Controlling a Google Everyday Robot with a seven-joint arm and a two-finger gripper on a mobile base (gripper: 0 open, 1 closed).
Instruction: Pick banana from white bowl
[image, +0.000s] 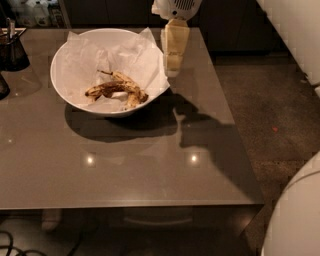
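Observation:
The white bowl (75, 60), lined with crumpled white paper, stands on the back left of the grey table (125, 165). The banana (102, 90), dark brown and gently curved, lies in the bowl's middle. A yellower spotted banana (129, 89) with a thin dark stem lies against it. My gripper (172, 70) hangs down from its white wrist just right of the bowl's right rim, above the table and apart from the banana. It holds nothing that I can see.
Two small dark containers (12, 50) stand at the table's left edge. The table's right edge runs beside the dark floor (270, 110). White robot body parts (295, 220) fill the lower right and upper right corners.

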